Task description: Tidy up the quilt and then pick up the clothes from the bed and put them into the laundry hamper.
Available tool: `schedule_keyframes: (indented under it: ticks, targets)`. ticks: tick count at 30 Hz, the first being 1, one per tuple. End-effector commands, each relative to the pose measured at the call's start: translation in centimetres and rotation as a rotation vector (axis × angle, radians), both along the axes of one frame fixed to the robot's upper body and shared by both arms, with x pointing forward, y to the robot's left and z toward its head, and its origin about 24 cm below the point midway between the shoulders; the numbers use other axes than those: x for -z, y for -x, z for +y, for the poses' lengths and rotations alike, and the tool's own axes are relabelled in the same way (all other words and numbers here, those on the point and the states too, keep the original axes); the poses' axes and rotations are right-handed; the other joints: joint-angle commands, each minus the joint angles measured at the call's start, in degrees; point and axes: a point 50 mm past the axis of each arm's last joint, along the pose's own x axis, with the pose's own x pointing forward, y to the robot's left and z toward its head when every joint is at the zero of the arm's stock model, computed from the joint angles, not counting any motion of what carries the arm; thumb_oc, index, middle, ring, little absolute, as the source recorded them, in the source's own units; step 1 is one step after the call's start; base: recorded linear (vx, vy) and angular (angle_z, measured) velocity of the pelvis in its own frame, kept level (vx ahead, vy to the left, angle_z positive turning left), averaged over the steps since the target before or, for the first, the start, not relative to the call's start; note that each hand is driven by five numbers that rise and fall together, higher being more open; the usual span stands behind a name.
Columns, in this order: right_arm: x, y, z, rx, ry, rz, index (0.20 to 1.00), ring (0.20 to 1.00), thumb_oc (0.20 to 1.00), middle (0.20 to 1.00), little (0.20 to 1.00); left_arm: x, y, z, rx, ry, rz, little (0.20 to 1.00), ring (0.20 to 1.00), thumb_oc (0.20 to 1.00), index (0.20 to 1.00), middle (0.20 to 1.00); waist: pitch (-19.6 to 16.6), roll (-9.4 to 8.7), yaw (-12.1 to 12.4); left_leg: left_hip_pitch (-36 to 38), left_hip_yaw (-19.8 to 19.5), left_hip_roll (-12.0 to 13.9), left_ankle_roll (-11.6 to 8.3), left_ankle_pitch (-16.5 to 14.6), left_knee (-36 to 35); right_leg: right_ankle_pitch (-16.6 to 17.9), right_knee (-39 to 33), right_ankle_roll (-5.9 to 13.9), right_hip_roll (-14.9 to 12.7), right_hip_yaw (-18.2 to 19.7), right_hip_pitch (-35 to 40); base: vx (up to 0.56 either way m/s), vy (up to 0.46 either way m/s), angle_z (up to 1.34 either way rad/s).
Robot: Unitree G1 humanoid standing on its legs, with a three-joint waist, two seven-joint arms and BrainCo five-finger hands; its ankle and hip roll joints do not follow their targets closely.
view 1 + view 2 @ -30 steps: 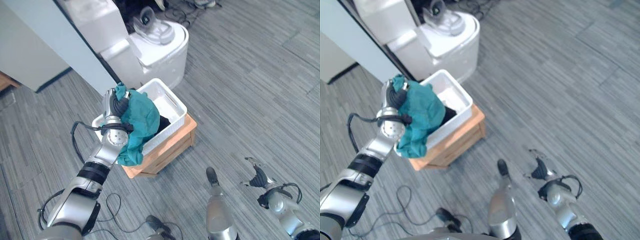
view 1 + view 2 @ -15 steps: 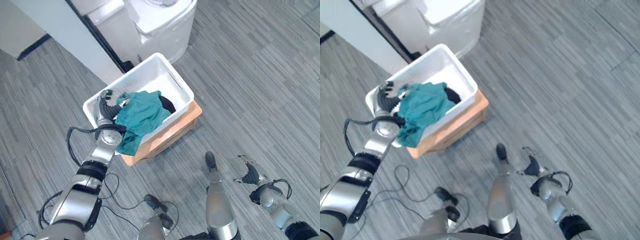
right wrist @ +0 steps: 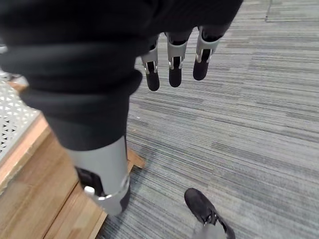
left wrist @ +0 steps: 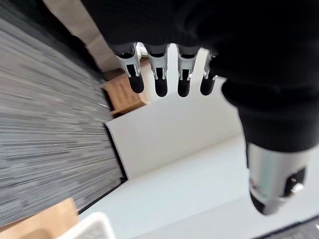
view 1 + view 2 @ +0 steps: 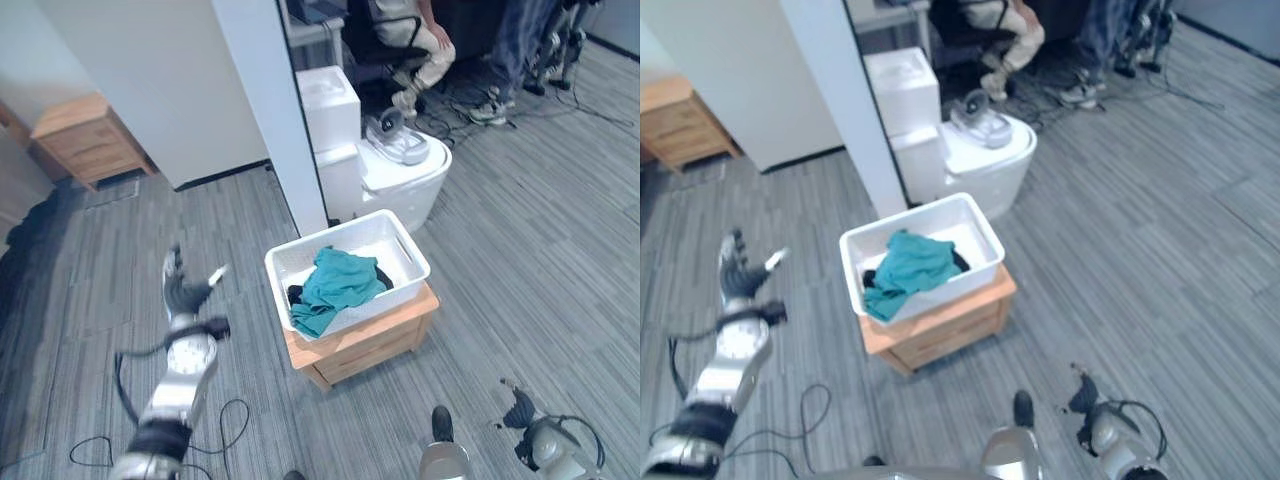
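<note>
A teal garment [image 5: 335,280] lies in the white laundry hamper [image 5: 372,305], spread over something dark and drooping over the front-left rim. The hamper stands on a low wooden crate [image 5: 365,345]. My left hand [image 5: 183,293] is raised over the floor well to the left of the hamper, open, fingers [image 4: 158,77] straight and holding nothing. My right hand [image 5: 520,410] hangs low at the lower right, open and empty, with its fingers [image 3: 172,69] relaxed above the floor. The crate's corner [image 3: 30,199] and the hamper's lattice wall [image 3: 10,112] show beside that hand.
Behind the hamper stand a white rounded unit [image 5: 405,165] and a white partition [image 5: 265,100]. A wooden nightstand [image 5: 85,135] sits at the back left. A seated person [image 5: 425,40] and other legs are at the far back. Grey plank floor [image 5: 540,250] lies open to the right.
My left hand has let go of the teal garment, which now lies in the hamper, and has drawn away to the left with fingers spread. The camera has lifted and shifted.
</note>
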Motion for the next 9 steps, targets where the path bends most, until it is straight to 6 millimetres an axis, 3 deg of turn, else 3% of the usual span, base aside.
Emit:
schedule_keyframes:
  ticks: [1,2,4,6,9]
  targets:
    - [-0.8,-2.7,0.5,0.009,-0.026,-0.050,1.000,1.000,1.000,1.000,1.000,3.4,1.4,0.9,-0.021,-0.014,0.195,1.000,1.000,1.000,1.000,1.000,0.8,-0.55,0.9,1.7,-1.7,0.8,-0.78,-2.9,0.2,-4.9,0.6,3.62,-2.3,0.8,-1.2,-0.04,0.027,0.14]
    - [-0.6,-2.9,0.7,-0.001,-0.022,-0.031,1.000,1.000,1.000,1.000,1.000,6.0,3.6,0.8,-0.054,0.030,0.323,1.000,1.000,1.000,1.000,1.000,0.6,-0.62,1.6,1.7,-2.2,0.6,-0.52,-3.1,0.2,-5.1,0.6,3.51,-2.2,0.7,-1.1,-0.04,0.033,0.03]
    - [-0.2,-2.9,1.1,-0.004,-0.022,-0.006,1.000,1.000,1.000,1.000,1.000,9.5,7.3,0.4,-0.120,0.123,0.494,1.000,1.000,1.000,1.000,1.000,0.1,-0.87,2.4,1.9,-2.9,0.2,-0.19,-3.4,0.2,-5.1,0.6,3.30,-2.0,0.9,-0.9,-0.01,0.015,0.02]
    - [0.2,-3.0,1.9,0.000,-0.040,0.001,1.000,1.000,1.000,1.000,1.000,11.8,10.4,0.1,-0.191,0.190,0.623,1.000,1.000,1.000,1.000,1.000,-0.5,-1.34,3.1,1.8,-3.1,0.0,0.02,-3.5,0.2,-4.8,0.6,3.06,-2.0,1.0,-0.8,-0.01,0.011,0.02]
    - [0.4,-3.3,2.7,-0.006,-0.065,0.002,1.000,1.000,1.000,1.000,1.000,13.4,13.1,-0.6,-0.234,0.229,0.741,1.000,1.000,1.000,1.000,1.000,-1.2,-2.03,4.0,1.8,-3.6,-0.3,0.26,-3.8,0.2,-4.7,0.6,3.10,-2.2,0.8,-0.5,-0.03,0.020,0.07]
